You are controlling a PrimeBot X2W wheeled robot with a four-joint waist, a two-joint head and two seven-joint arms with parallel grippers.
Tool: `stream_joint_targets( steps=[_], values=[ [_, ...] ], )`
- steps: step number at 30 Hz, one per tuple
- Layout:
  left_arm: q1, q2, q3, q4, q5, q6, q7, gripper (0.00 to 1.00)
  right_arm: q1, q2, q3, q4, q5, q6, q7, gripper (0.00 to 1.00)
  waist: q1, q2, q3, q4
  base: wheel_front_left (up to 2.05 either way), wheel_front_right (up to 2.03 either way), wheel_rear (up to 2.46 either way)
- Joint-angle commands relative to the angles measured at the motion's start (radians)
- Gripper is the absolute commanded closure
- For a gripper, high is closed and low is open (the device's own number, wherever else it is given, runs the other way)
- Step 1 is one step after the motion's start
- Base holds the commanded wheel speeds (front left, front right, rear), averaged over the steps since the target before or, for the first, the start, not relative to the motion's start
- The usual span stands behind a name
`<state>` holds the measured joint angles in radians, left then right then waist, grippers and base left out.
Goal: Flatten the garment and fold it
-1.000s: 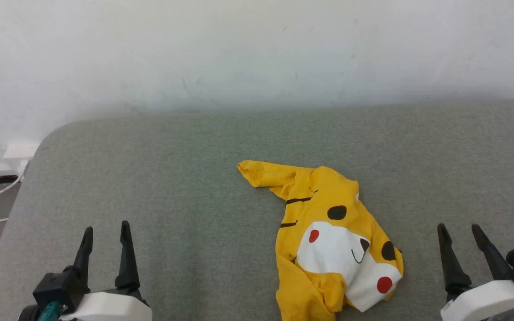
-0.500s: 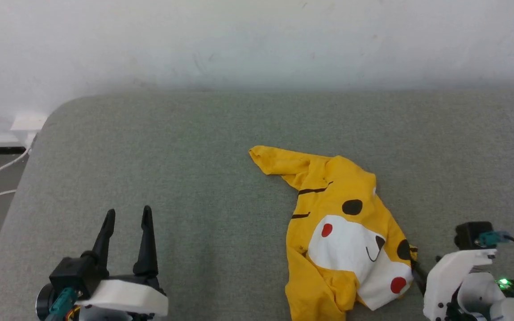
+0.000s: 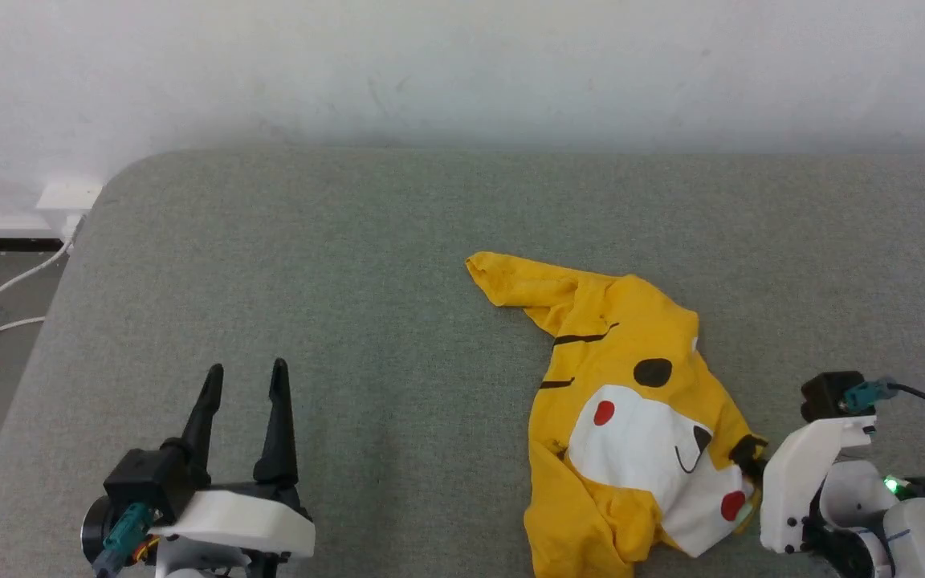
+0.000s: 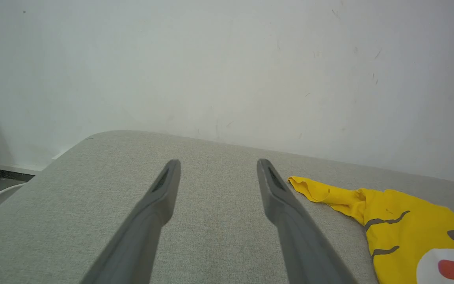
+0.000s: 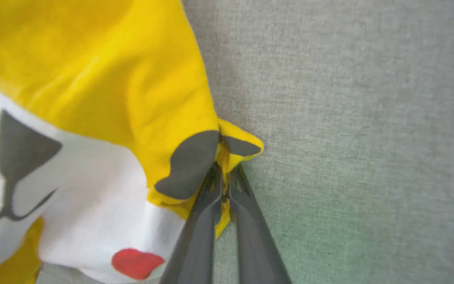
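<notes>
The garment (image 3: 631, 401) is a yellow T-shirt with an animal face print, lying crumpled on the grey cushion right of centre. One sleeve points to the far left. My right gripper (image 3: 751, 459) reaches down at the shirt's right edge. In the right wrist view it (image 5: 223, 169) is shut on a bunched fold of yellow cloth (image 5: 93, 98) by a black eye spot. My left gripper (image 3: 246, 376) stands open above bare cushion, well left of the shirt. In the left wrist view its fingers (image 4: 219, 163) hold nothing, and the sleeve (image 4: 408, 232) lies to their right.
The grey cushioned surface (image 3: 350, 265) runs back to a white wall (image 3: 462, 64). Its rounded left corner drops to the floor, where a white socket (image 3: 69, 197) and white cables (image 3: 5, 293) lie.
The head camera has shifted. My right gripper turned down onto the shirt's right edge and shut on the cloth there. The left gripper stays open.
</notes>
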<state>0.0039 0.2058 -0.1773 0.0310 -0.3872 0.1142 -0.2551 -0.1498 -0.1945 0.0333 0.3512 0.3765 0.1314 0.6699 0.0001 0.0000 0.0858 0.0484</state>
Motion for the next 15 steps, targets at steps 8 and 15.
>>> stream_joint_targets(
  steps=[8,15],
  values=[
    [0.011,-0.006,0.005,0.010,-0.010,-0.004,-0.005,0.00,-0.081,0.006,-0.199,-0.150,-0.217,-0.001,-0.343,1.00,-0.0001,0.0000,-0.044,-0.044,0.00,0.00,0.00],
    [0.025,-0.006,0.005,0.017,-0.021,-0.007,-0.005,0.00,0.013,0.090,-0.049,-0.370,-0.301,-0.001,-0.402,1.00,-0.0001,0.0000,-0.069,-0.067,0.00,0.00,0.00]
  ],
)
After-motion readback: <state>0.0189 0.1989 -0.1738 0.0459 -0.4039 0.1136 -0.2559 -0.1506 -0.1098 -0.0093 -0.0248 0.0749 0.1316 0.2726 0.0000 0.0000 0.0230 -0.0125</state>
